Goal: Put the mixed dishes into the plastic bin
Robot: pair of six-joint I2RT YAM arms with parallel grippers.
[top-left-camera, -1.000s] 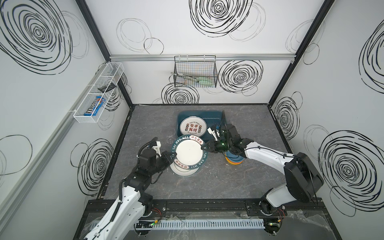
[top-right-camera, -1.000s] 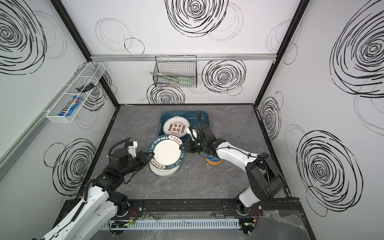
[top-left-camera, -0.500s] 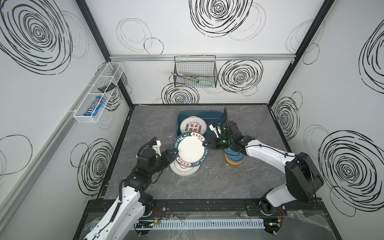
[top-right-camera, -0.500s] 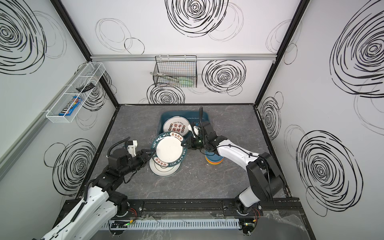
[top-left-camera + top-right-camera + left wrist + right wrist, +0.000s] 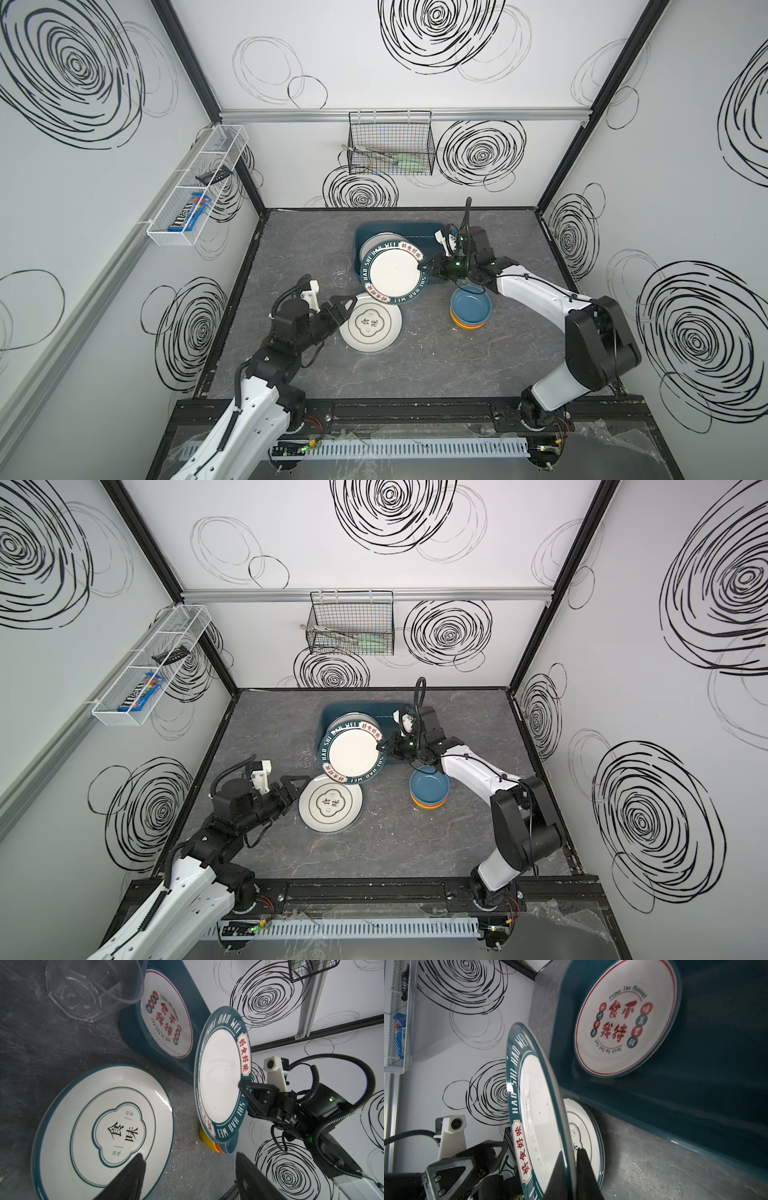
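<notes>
Handover done: the teal-rimmed plate (image 5: 394, 274) now hangs from the right gripper (image 5: 424, 270) alone.

Within the last second the left gripper (image 5: 348, 306) has let go and stands wide open, empty, just beside the second plate (image 5: 371, 322) on the desk (image 5: 415, 374). The right gripper is pinched tight on the plate's rim, holding it tilted, partly over the front edge of the plastic bin (image 5: 374, 227) (a printed plate (image 5: 166, 1014) already lies inside). For this dish, probably only a short carry and lowering remain.
</notes>
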